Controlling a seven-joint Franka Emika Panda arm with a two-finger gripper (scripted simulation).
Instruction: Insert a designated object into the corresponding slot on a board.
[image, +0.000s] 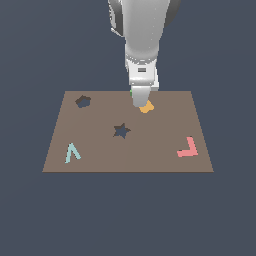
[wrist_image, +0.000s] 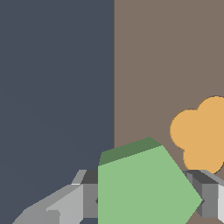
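The board (image: 127, 145) is a flat, matte brown rectangle with no grain or sheen, lying on a plain dark blue-grey surface (image: 30, 215). Two dark cutouts break its face: a small pentagon-shaped slot (image: 83, 101) near the far corner on the exterior view's left, and a star-shaped cutout (image: 121, 130) near the middle. A pale teal chevron piece (image: 72, 152) lies flat towards the near edge on the exterior view's left, and a pink L-shaped piece (image: 188, 147) on the exterior view's right. No writing or label shows on anything.

The hand (wrist_image: 146, 197) is a smooth, faceted grey, and its fingers (wrist_image: 89, 199) stand on either side of the green pentagon block (wrist_image: 144, 188), pinching it. The block is flat-shaded, light green on its broad face with a darker green side face, its edges crisp. It sits at the far edge of the board, well apart from the slot. Just beside it lies the orange rounded piece (wrist_image: 201, 133), a lobed, clover-like shape.

In the exterior view the white arm (image: 142, 45) hides nearly all of the green block and part of the orange piece. In the wrist view the block's lower part and the orange piece are cut off by the frame.
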